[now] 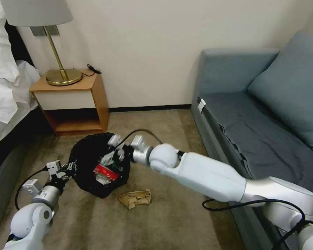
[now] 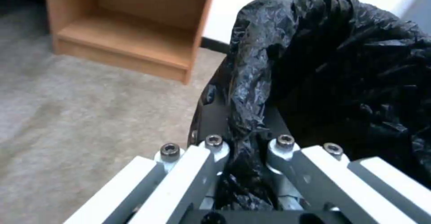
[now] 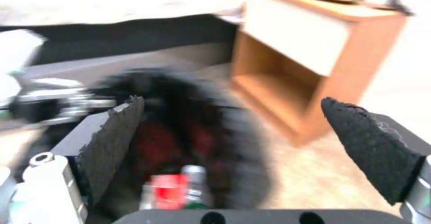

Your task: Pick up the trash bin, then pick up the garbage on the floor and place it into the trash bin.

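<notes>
The trash bin [image 1: 90, 152], lined with a crinkly black bag, hangs tilted just above the carpet. My left gripper [image 1: 64, 170] is shut on its near-left rim, and the left wrist view shows the gripper [image 2: 244, 140] pinching rim and bag [image 2: 336, 66]. My right gripper [image 1: 120, 151] hovers over the bin's mouth; it [image 3: 232, 101] stands open with nothing between its black pads [image 3: 117, 133]. A red-and-white wrapper [image 1: 106, 172] lies inside the bin [image 3: 179, 123], seen blurred as the wrapper [image 3: 166, 190] beside a small clear piece [image 3: 193, 180]. A crumpled brown paper bag [image 1: 135, 198] lies on the carpet just in front of the bin.
A wooden nightstand [image 1: 76, 100] with a brass lamp [image 1: 61, 74] stands against the wall behind the bin. A bed [image 1: 3, 97] borders the left side and a blue-grey sofa [image 1: 254, 121] the right. Open carpet [image 1: 163, 222] lies in front.
</notes>
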Robot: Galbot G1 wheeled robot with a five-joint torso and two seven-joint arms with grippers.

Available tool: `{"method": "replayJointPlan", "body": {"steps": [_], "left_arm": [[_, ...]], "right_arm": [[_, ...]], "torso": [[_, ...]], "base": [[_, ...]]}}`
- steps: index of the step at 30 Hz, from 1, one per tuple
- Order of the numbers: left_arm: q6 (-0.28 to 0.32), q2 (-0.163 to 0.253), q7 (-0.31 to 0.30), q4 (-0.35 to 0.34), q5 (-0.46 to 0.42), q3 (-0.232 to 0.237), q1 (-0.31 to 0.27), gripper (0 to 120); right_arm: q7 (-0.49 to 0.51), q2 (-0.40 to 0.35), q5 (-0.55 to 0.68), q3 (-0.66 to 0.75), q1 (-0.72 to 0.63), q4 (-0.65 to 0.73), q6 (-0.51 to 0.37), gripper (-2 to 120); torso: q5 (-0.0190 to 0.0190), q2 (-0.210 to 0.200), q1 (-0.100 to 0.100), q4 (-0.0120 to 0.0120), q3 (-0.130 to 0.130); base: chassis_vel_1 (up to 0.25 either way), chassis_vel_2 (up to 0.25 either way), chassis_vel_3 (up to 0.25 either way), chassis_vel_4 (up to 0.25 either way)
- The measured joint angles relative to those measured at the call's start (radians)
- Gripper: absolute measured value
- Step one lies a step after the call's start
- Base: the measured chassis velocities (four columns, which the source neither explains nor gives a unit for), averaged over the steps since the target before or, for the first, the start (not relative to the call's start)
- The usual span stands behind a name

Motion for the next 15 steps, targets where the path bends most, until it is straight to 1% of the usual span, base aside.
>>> {"method": "replayJointPlan", "body": {"steps": [4,6,7,9,10,14,15], "left_arm": [[-0.003,0.012,0.002,0.014,0.001,-0.013,0.003,4],[-0.003,0.014,0.003,0.016,0.001,-0.015,0.003,4],[-0.003,0.016,0.003,0.017,0.001,-0.017,0.002,4],[-0.004,0.017,0.004,0.018,0.000,-0.019,-0.001,4],[-0.004,0.017,0.004,0.018,0.000,-0.019,-0.001,4],[-0.005,0.013,0.005,0.015,0.000,-0.019,-0.001,4],[-0.005,0.013,0.005,0.015,0.000,-0.019,-0.001,4]], "right_arm": [[0.030,-0.028,0.013,0.044,-0.028,-0.053,-0.020,100],[0.030,-0.039,0.014,0.046,-0.037,-0.066,-0.025,100],[0.026,-0.057,0.009,0.046,-0.050,-0.080,-0.032,100],[-0.026,-0.096,-0.021,0.029,-0.083,-0.105,-0.043,100],[-0.026,-0.096,-0.021,0.029,-0.083,-0.105,-0.043,100],[-0.166,-0.133,-0.104,-0.028,-0.112,-0.132,-0.095,100],[-0.166,-0.133,-0.104,-0.028,-0.112,-0.132,-0.095,100]], "torso": [[0.0001,0.000,0.000,0.0002,0.000],[0.0002,0.000,0.000,0.0002,0.000],[0.0001,0.000,0.000,0.0001,0.000],[0.0003,0.000,0.000,-0.0002,0.000],[0.0003,0.000,0.000,-0.0002,0.000],[0.0003,0.000,0.000,-0.0002,0.000],[0.0003,0.000,0.000,-0.0002,0.000]], "base": [[0.000,0.000,0.000,0.000],[0.000,0.000,0.000,0.000],[0.000,0.000,0.000,0.000],[0.000,0.000,0.000,0.000],[0.000,0.000,0.000,0.000],[0.000,0.000,0.000,0.000],[0.000,0.000,0.000,0.000]]}}
